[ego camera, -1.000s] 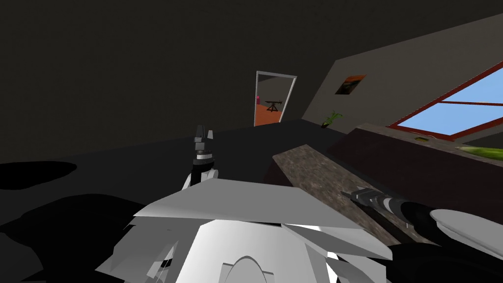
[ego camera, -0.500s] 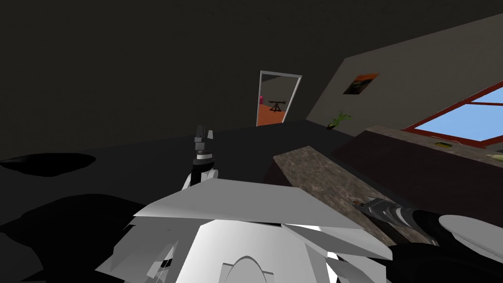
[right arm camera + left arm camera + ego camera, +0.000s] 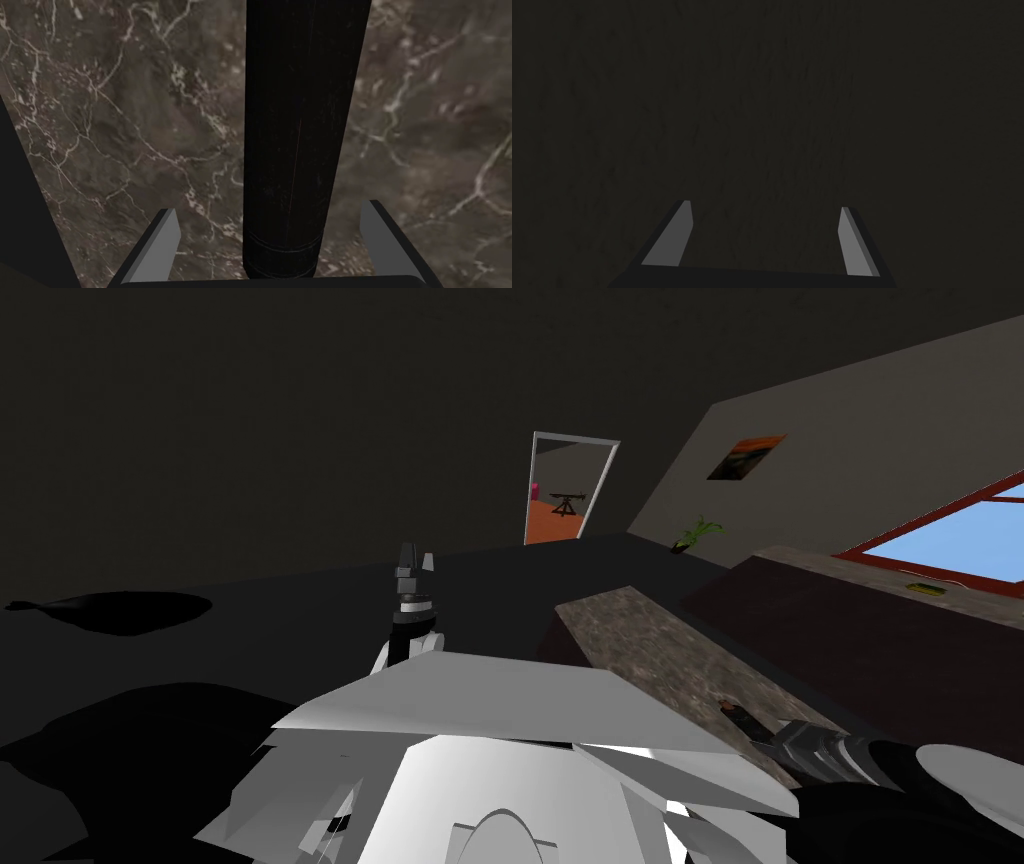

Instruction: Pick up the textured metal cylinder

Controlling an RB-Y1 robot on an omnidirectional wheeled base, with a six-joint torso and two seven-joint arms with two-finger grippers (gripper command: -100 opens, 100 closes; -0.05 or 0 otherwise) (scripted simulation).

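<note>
Two grippers, both released | right gripper (image 3: 271,207) over brown veined counter (image 3: 125,125), jaws apart either side of dark cylinder (image 3: 300,125), touching neither flank | cylinder between them, counter behind it | left gripper (image 3: 764,205) ahead of chest, facing flat dark surface (image 3: 762,100)

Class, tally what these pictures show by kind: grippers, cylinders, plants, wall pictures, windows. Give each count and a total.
Grippers: 2, the left gripper and the right gripper
Cylinder: 1
Plant: 1
Wall picture: 1
Window: 1
Total: 6
</note>
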